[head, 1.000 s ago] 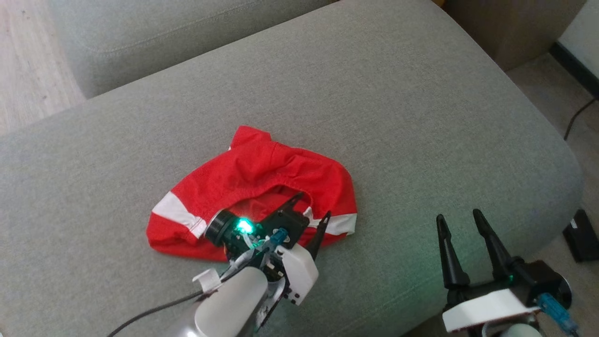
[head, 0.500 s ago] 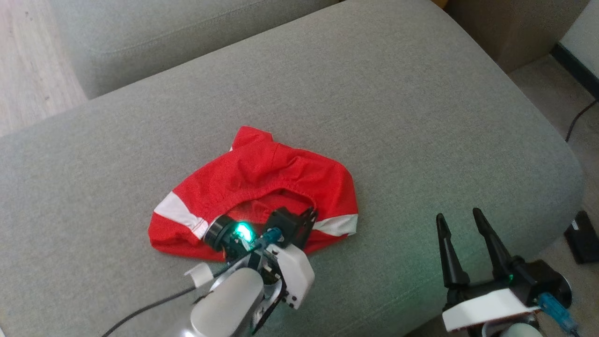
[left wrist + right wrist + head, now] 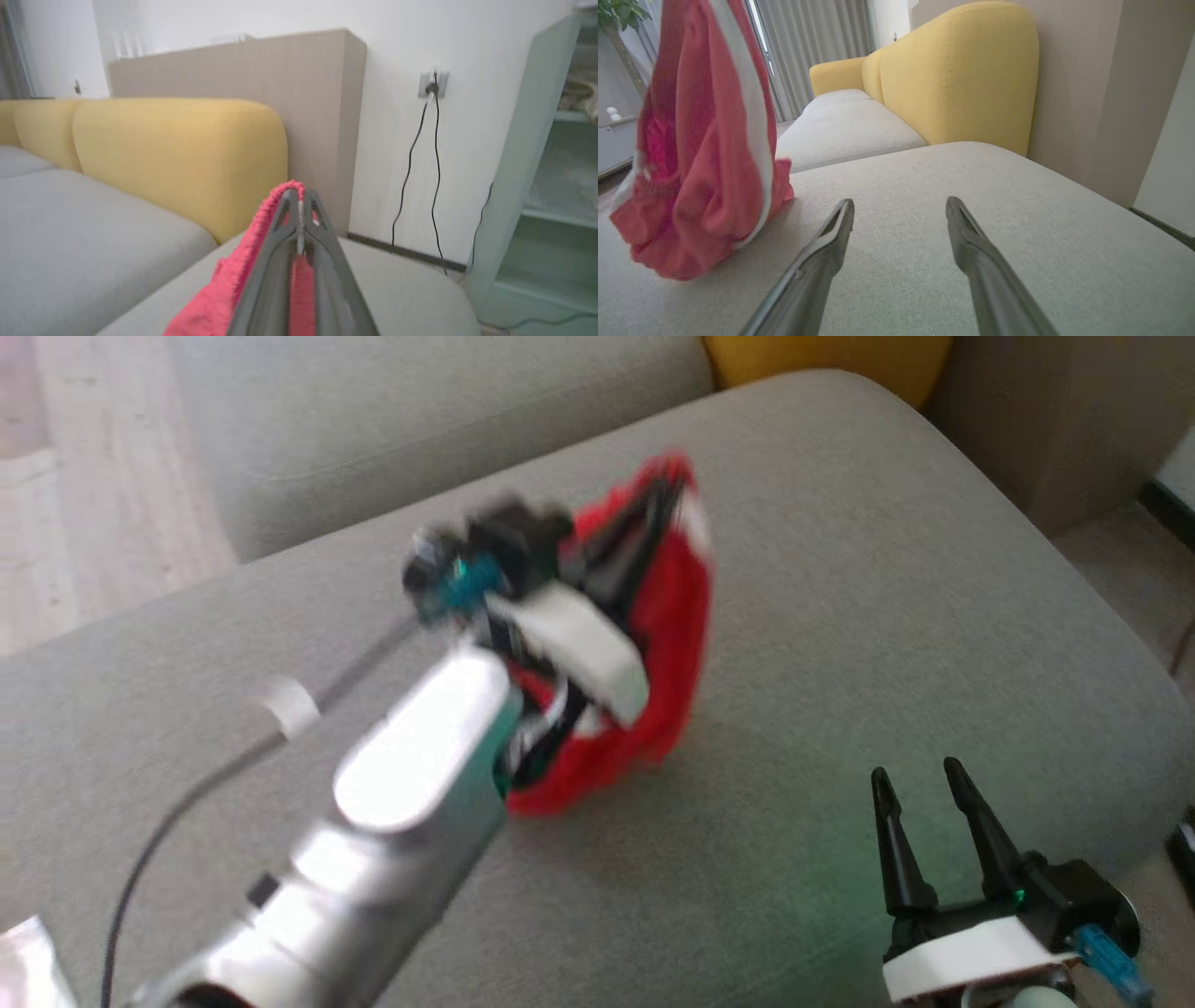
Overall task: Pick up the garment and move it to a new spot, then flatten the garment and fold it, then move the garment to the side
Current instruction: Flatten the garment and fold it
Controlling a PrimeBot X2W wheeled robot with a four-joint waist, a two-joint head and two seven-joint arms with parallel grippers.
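Nearest me, at the front right corner of the grey seat cushion (image 3: pixel 840 579), the right gripper (image 3: pixel 915 771) hovers low over the fabric. Its two dark fingers stand wide apart with nothing between them, pointing across the seat toward the back.

Further in and to the left, the silver left forearm (image 3: pixel 411 784) reaches up over the middle of the cushion, blurred, with a thin dark cable (image 3: pixel 187 793) trailing beside it. The left gripper (image 3: pixel 299 196) has its jaws pressed together, clamped on an edge of the red garment (image 3: pixel 667 616). A ridge of red knit curls over the fingertips.

The garment hangs from that grip in a bunched drop with a white stripe running down it, above the centre of the cushion. Its lowest folds come down to the seat, though I cannot tell whether they touch it.

Beyond, a second grey cushion (image 3: pixel 850 126) adjoins the far edge, and yellow backrests (image 3: pixel 966 74) stand along the far side. Behind them rises a pale wooden panel (image 3: pixel 280 65). On the white wall is a socket (image 3: pixel 433 84) with two dark cords hanging to the skirting. Grey curtains (image 3: pixel 817 32) close the far end of the room. A pale green shelving unit (image 3: pixel 514 163) stands at the side, with something blurred on an upper shelf that I cannot make out.
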